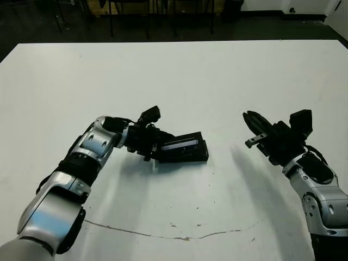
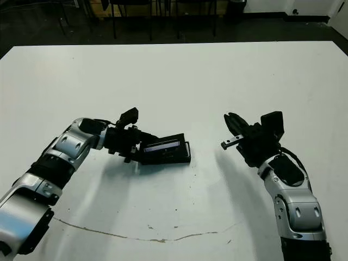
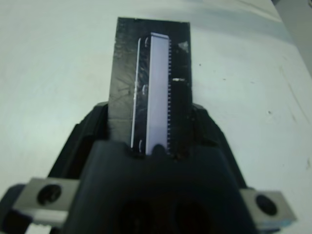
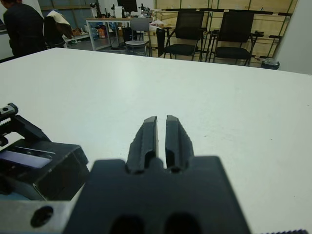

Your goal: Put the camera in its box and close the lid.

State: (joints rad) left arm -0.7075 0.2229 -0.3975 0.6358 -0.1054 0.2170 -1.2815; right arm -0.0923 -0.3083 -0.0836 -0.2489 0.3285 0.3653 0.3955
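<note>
The lid (image 1: 182, 144), flat and black with a glossy silvery strip (image 3: 158, 92), lies left of the table's middle, slightly tilted. My left gripper (image 1: 154, 145) is shut on its near end, one finger (image 3: 85, 139) on each long side. Below the lid a black side wall shows, apparently the box (image 1: 187, 157); none of its white lining is visible. The camera is hidden. My right gripper (image 1: 251, 118) hovers to the right of the lid, a hand's width away, its fingers (image 4: 148, 134) shut with nothing between them.
The white table (image 1: 217, 76) stretches far beyond both arms. A thin brown crack line (image 1: 179, 237) runs across its front part. Chairs (image 4: 229, 34) and a person (image 4: 22, 29) stand beyond the far edge.
</note>
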